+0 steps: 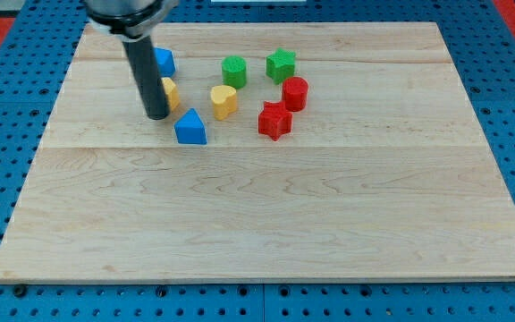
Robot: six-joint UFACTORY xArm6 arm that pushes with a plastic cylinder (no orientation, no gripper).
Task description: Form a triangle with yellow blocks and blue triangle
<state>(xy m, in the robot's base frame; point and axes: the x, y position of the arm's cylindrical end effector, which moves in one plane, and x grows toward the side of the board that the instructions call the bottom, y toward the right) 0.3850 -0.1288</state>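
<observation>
On the wooden board: all the blocks sit close together near the view's top, on the board (266, 224).
Blue triangle: the blue triangle block (190, 128) lies at the bottom of the group, just to the view's right of the rod.
Yellow blocks: there are two. One yellow block (170, 91) peeks out from behind the rod, so its shape cannot be told. The yellow heart-shaped block (224, 101) sits to the view's right of it, apart from it.
Task so far: the two yellow blocks and the blue triangle already make a rough, small triangle, with the blue one as the low point. It looks nearly done, but the shape is a bit squashed and may need a little more pushing to look neat.
Other blocks: a blue block (164, 62) sits above the hidden yellow one. A green round block (234, 71) and a green star block (281, 64) are higher up. A red round block (294, 93) and a red star block (274, 120) are on the view's right.
The arm: the dark rod stands straight up and down, coming in from the view's top left.
The tip: the tip (157, 116) rests on the board, just left of the blue triangle and right beside the hidden yellow block. Whether it touches that block cannot be told.
Fingers: there are none. The rod holds nothing; it can only push.
</observation>
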